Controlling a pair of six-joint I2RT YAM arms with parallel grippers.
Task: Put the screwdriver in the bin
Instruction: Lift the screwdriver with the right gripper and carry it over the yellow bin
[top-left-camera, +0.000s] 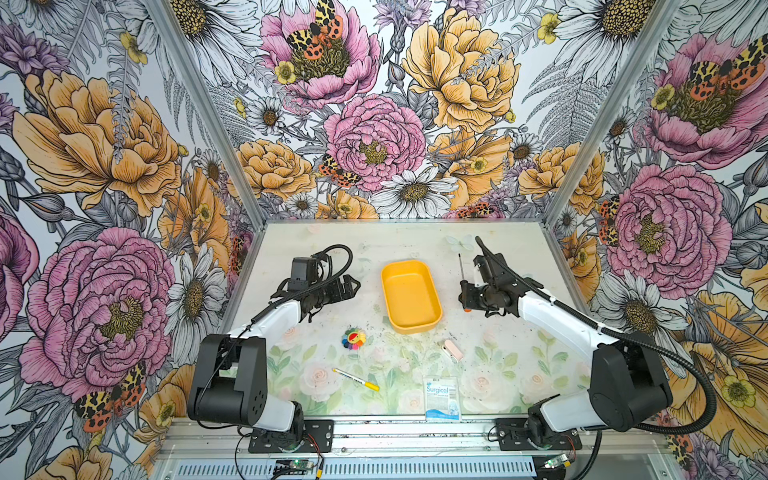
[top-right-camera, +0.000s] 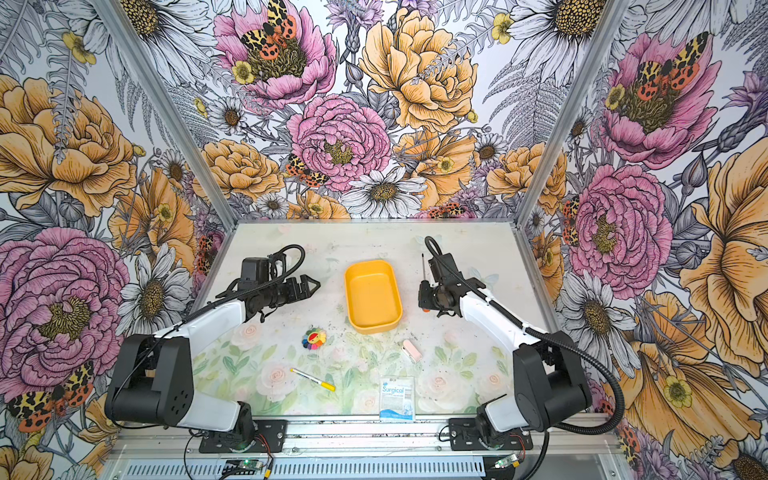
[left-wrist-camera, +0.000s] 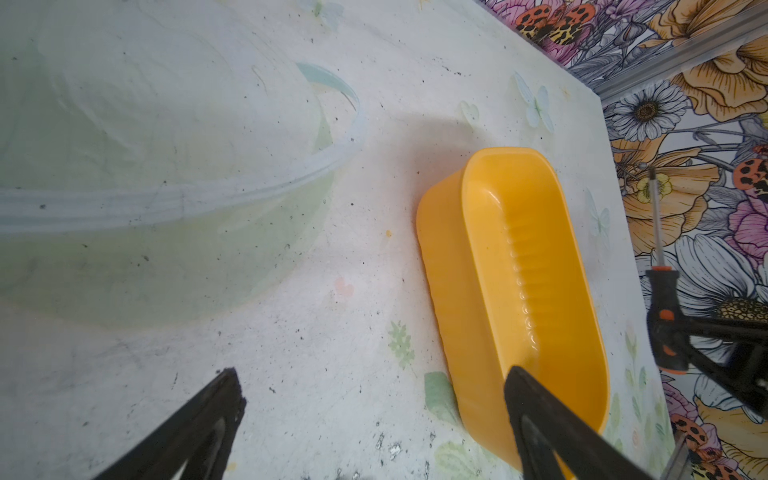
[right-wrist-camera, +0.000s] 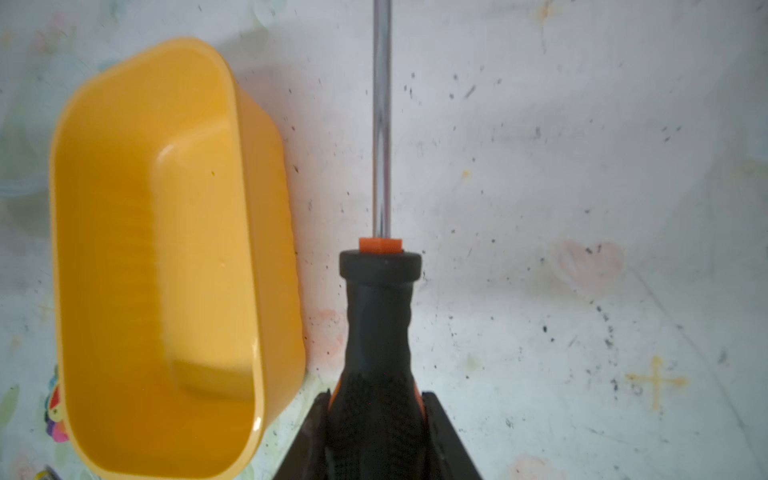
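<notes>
Right jaws grip screwdriver, tip cut off

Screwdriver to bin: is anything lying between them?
No. Only bare table shows between the screwdriver and the bin, clearest in the right wrist view.

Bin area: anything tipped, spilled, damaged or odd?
Nothing stands out. The bin sits upright and empty on the table; the right hand grips the screwdriver by its handle beside it. Only dark specks mark the table.
</notes>
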